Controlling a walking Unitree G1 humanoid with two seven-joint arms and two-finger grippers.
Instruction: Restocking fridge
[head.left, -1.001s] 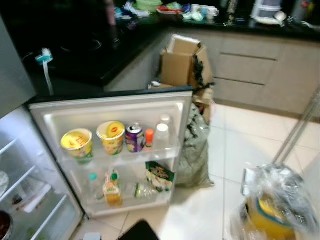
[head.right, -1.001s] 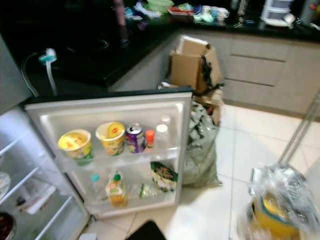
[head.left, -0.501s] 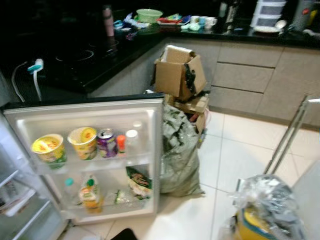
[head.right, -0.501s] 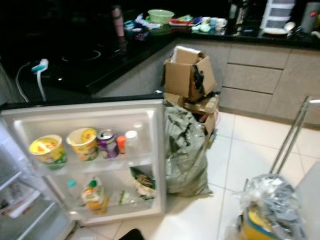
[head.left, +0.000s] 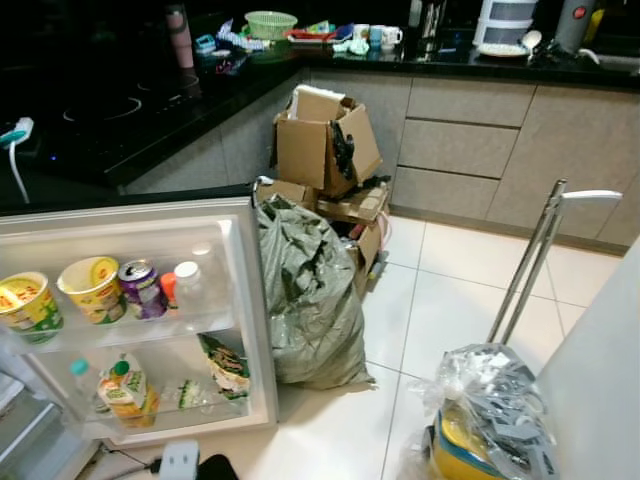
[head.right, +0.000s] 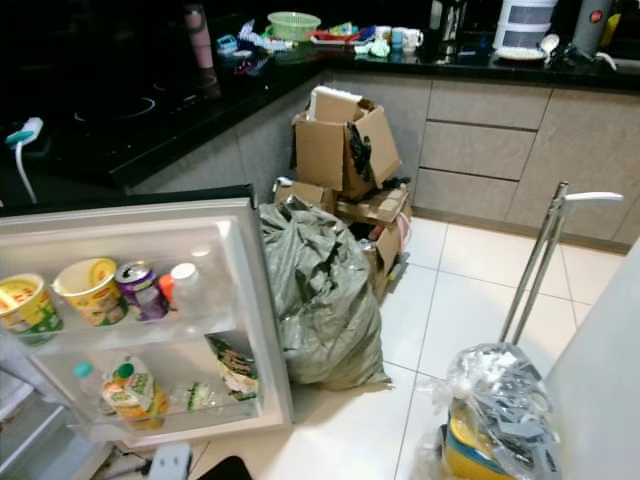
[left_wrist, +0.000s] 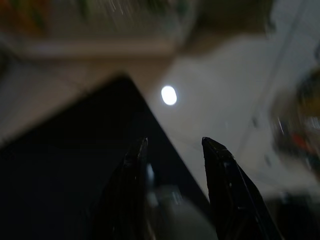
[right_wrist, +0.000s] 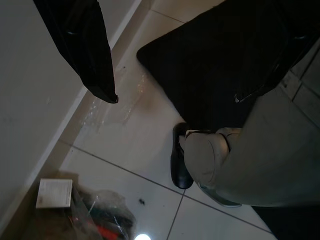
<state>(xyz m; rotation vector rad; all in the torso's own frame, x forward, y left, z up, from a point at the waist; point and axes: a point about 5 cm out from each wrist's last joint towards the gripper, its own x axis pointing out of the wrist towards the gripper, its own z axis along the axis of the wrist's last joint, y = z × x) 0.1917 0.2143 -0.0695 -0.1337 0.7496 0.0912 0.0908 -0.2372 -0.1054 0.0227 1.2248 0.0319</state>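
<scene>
Beside the open fridge door, both arms are moving: left tool and right tool spread, empty. Best turn toward the fridge door squarely before reaching.

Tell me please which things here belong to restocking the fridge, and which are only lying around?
For the job:
fridge door, standing open
noodle cups and purple can on its upper shelf
juice carton on its lower shelf

Just lying about:
grey sack
cardboard boxes
green basket on the counter
clear bag of grey parts on the floor
</scene>
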